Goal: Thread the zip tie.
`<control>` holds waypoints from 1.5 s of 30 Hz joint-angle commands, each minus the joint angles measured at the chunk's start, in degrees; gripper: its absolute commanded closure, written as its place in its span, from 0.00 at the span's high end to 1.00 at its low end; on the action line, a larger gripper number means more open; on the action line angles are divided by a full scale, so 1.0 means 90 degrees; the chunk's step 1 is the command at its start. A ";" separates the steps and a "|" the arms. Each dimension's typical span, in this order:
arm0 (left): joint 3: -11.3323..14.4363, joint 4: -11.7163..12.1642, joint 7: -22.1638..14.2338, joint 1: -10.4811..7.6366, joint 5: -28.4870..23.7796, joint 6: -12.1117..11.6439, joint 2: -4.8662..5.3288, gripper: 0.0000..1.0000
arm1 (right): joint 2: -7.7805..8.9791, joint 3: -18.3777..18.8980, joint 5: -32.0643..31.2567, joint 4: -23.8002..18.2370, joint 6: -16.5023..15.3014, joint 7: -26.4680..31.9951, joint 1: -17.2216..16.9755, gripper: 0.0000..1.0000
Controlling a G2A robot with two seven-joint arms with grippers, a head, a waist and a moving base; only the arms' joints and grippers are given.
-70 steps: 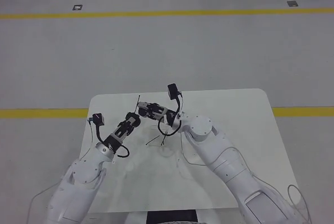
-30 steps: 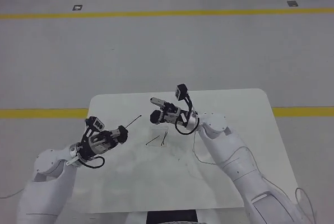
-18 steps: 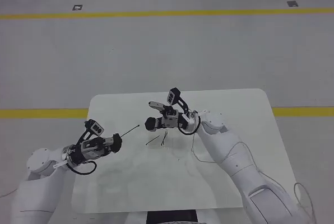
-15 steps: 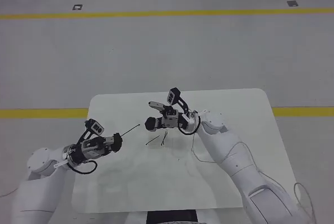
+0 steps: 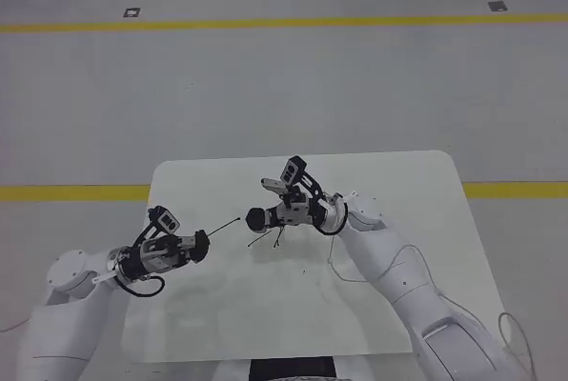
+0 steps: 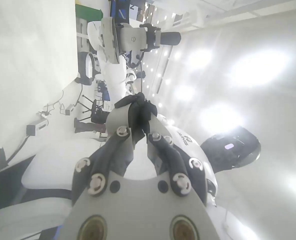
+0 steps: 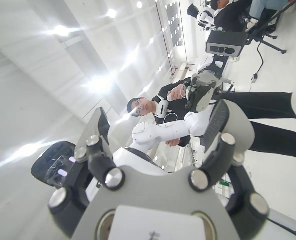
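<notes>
A thin black zip tie [image 5: 223, 229] sticks out from my left gripper [image 5: 202, 244], which is shut on its end above the left part of the white table [image 5: 408, 286]. The tie's free tip points toward my right gripper [image 5: 262, 202] and stops a short way from it. In the left wrist view the left gripper [image 6: 140, 102] is pinched together on the dark strip. My right gripper [image 7: 160, 123] stands open with its fingers far apart and nothing between them. It faces the left gripper [image 7: 199, 96].
Three loose black zip ties [image 5: 262, 238] [image 5: 279, 234] lie on the table just below the right gripper. The right half and the near part of the table have free room. People stand and sit in the room behind, away from the table.
The two grippers were together at the tie; the left arm has drawn back to the left with the tie. The right gripper let go and opened, then shifted slightly toward the loose ties.
</notes>
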 commanded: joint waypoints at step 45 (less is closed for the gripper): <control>-0.0002 0.0001 0.0000 0.0000 0.0004 -0.0001 -0.0002 0.00 | 0.0063 -0.0461 -0.0307 0.0192 0.0023 0.0114 0.0164 0.21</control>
